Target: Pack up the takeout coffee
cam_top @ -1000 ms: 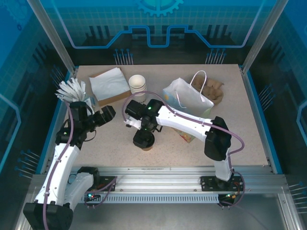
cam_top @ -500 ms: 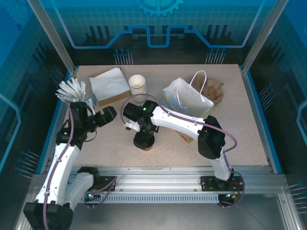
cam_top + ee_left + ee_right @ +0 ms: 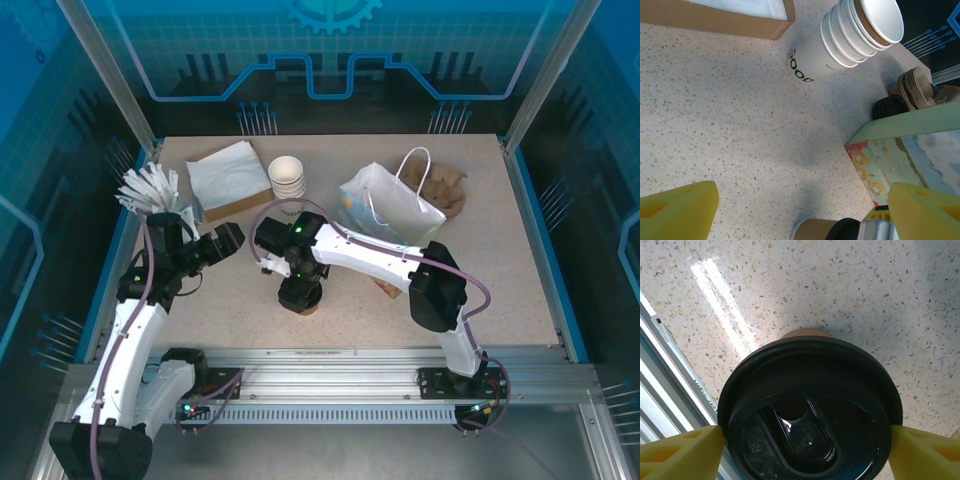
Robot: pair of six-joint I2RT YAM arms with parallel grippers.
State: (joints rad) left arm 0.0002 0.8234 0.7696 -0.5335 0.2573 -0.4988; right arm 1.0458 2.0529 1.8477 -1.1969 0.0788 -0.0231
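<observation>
The takeout coffee (image 3: 810,410), a brown paper cup under a round black lid, stands near the table's front middle. In the top view its brown foot (image 3: 310,308) shows just under my right gripper (image 3: 300,294). That gripper (image 3: 807,442) hangs straight over it, open, with a yellow finger (image 3: 680,452) at each side of the lid rim, very close or just touching. My left gripper (image 3: 228,240) is open to the left of the cup, nothing between its fingers (image 3: 677,212). The left wrist view catches the cup's side (image 3: 815,230) low in the picture.
A white gift bag (image 3: 390,205) with handles lies behind and right of the cup, its patterned side (image 3: 910,150) showing. A stack of white cups (image 3: 287,177) and napkins on a box (image 3: 228,175) are at the back. Black lids (image 3: 890,106) sit behind the bag.
My right gripper has lowered slightly over the cup and its fingers have drawn in toward the lid. The left arm has stayed put.
</observation>
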